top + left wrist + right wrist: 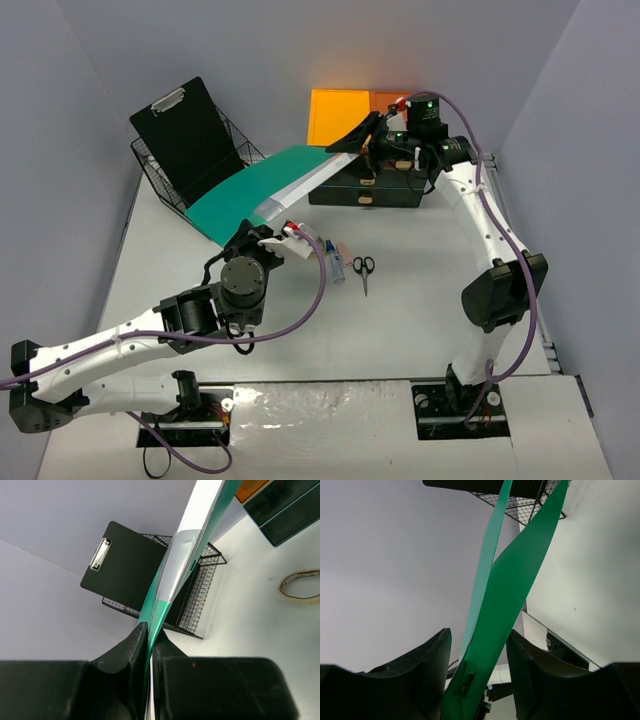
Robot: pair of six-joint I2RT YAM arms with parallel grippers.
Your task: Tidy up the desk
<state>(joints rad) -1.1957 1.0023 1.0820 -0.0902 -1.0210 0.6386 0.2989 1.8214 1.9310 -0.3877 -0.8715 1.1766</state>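
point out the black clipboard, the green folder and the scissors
flat black clipboard with a metal clip (195, 140), top view, middle of the board
thin green plastic folder (240, 195), top view, its broad left half
small black-handled scissors (365, 277), top view, the pivot below the handles

the white desk (420, 300) carries a black wire basket (150, 172) at its far left and a dark drawer unit (385, 192) at the far middle. near the centre lie black-handled scissors (363, 268), with a small blue-and-white tube (336, 266) just beside them. a roll of tape (300, 586) lies flat close by.
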